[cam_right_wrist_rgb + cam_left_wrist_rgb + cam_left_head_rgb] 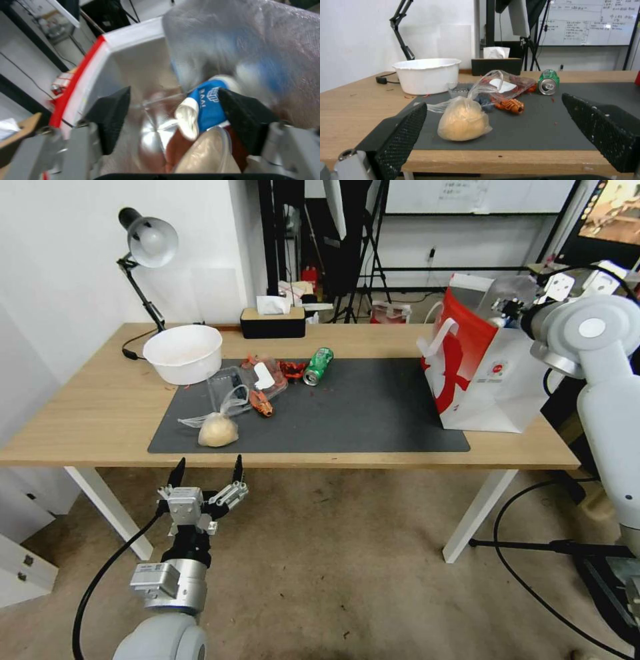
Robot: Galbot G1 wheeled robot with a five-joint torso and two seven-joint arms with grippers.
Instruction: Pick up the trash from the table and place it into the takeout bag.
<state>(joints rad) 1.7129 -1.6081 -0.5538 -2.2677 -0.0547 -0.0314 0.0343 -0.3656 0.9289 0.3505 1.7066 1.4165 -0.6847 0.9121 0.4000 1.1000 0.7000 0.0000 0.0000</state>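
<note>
On the dark mat (373, 407) of the table (87, 407) lies trash: a clear bag with a tan bun (218, 430), a green can (319, 365) on its side, and clear plastic wrapping with orange scraps (260, 383). My left gripper (207, 468) hangs open in front of the table's front edge, facing the bun bag (463, 120) and the can (548, 82). The white and red takeout bag (493, 380) stands at the mat's right end. My right gripper (176, 112) is open over its mouth. A blue paper cup (208, 105) and a beige bowl (203, 155) lie inside.
A large white tub (183, 352) stands at the mat's back left corner. Behind it are a desk lamp (148, 243) and a black tissue box (272, 320). Cables and a stand foot (533, 545) lie on the floor at the right.
</note>
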